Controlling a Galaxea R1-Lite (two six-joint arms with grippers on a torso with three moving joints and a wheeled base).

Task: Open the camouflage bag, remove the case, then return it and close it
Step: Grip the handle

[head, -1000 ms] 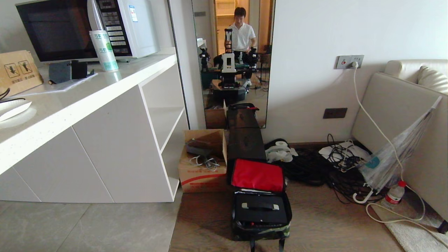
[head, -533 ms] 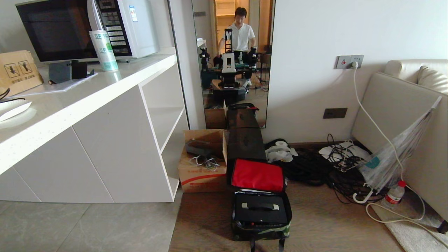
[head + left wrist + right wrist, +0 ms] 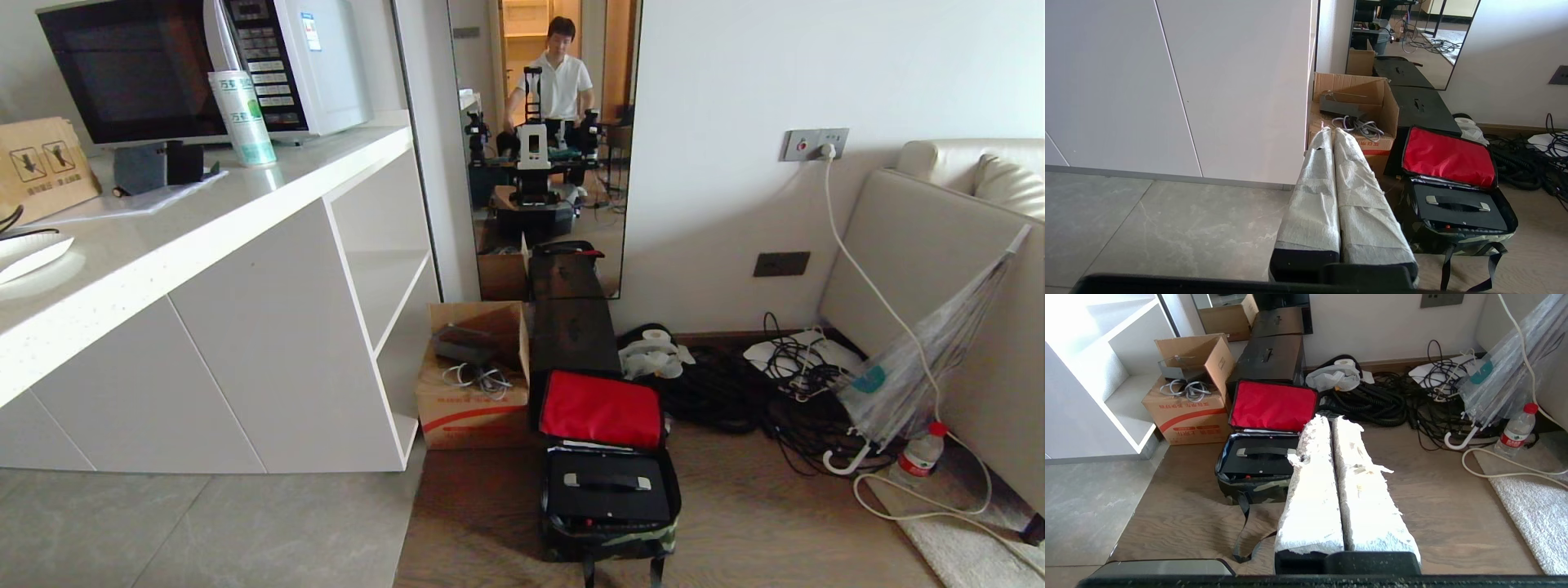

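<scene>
Green-and-black camouflage fabric bag point(image 3: 608, 535) sat on wooden floor, red-lined lid flipped back against taller black box point(image 3: 574, 335). Flat black rigid case point(image 3: 608, 488) with silver-mounted handle lay inside bag. Judged: bag opened, case removal pending.

Left gripper point(image 3: 1333, 134) clenched, empty; bag lay ahead, off to its right. Right gripper point(image 3: 1330, 422) clenched, empty; bag ahead, off to its left. Neither touched bag.

Next move judged: unclench one gripper, reach down, take case handle.
</scene>
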